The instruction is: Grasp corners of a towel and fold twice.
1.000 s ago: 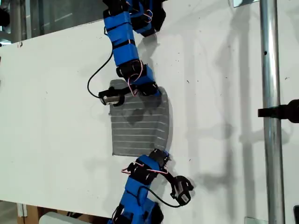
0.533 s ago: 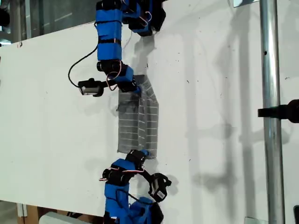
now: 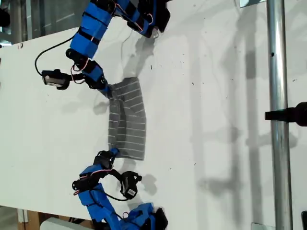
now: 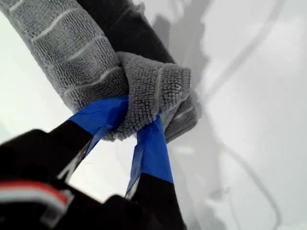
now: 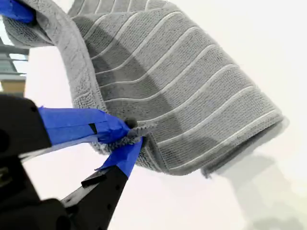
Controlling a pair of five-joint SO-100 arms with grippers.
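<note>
My first gripper [image 4: 132, 127] clamps towel [image 3: 127, 120] corner; my second gripper [image 5: 125, 138] clamps another corner. Towel hangs doubled between arms above white table [image 3: 220, 143], corners pinched for folding over.

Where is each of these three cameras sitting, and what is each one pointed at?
Exterior view: off the arms, looking down on the white table, the towel and both blue arms.
First wrist view: rides my first gripper, looking along its blue-taped jaws, shut on a bunched towel corner.
Second wrist view: rides my second gripper, jaws pinching another corner, striped cloth beyond.
All three share the towel; which arm is which, I cannot tell.
</note>
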